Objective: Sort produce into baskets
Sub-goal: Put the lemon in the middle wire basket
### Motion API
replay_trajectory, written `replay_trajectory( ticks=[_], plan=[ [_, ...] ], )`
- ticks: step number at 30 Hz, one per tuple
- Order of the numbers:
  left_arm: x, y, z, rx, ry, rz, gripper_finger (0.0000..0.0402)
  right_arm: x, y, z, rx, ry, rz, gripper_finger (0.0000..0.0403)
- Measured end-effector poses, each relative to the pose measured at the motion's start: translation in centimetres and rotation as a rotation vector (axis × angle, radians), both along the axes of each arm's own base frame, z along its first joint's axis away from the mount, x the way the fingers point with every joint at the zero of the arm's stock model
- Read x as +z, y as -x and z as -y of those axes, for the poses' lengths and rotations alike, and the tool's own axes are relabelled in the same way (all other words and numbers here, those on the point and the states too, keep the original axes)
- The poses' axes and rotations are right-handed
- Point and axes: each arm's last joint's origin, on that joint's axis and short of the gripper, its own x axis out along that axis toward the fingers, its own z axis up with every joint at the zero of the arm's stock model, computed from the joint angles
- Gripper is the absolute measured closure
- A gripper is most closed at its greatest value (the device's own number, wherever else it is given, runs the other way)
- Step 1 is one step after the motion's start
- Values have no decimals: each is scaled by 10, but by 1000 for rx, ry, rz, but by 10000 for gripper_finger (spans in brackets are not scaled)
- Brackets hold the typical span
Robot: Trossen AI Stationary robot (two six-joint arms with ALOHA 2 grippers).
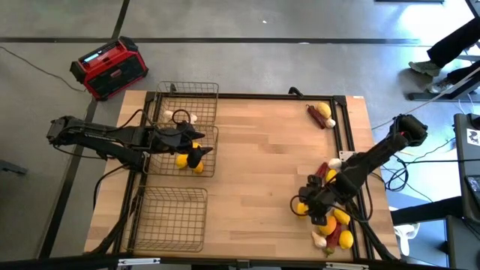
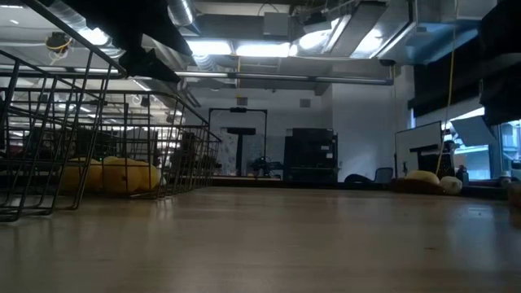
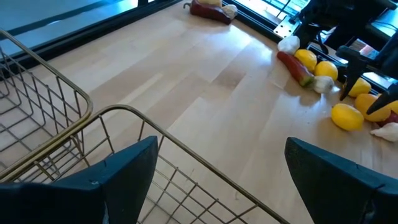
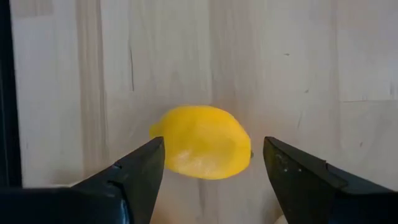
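Note:
Three wire baskets stand along the table's left side: the far one point(image 1: 202, 90) holds garlic bulbs point(image 1: 180, 116), the middle one point(image 1: 212, 154) three lemons point(image 1: 182, 159), the near one point(image 1: 174, 219) nothing. My left gripper point(image 1: 196, 150) hangs open and empty over the middle basket's right rim point(image 3: 124, 112). My right gripper point(image 1: 304, 204) is open and points down. Its fingers stand on either side of a yellow lemon point(image 4: 202, 142) that lies on the table, with a gap at the right finger. More lemons, chilies, garlic and an orange fruit lie in a pile point(image 1: 334, 221) at the near right corner.
A chili, a lemon and a garlic bulb point(image 1: 321, 112) lie at the far right corner. A red-and-black box point(image 1: 109, 67) sits on the floor beyond the far left corner. The table's middle point(image 1: 262, 165) is bare wood. The low view shows the basket's lemons point(image 2: 122, 175).

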Motion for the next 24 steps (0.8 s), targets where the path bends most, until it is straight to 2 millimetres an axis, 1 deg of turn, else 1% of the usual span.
replay_trajectory(
  ticks=[11,17,24],
  plan=[
    [0,0,0,-2,-8,-3,54,0,-1,-3,22,-48,10,134],
    [0,0,0,-2,-9,-4,54,-14,1,-1,44,-61,39,134],
    [0,0,0,-2,-9,-4,54,-24,5,4,40,-26,41,134]
  ],
)
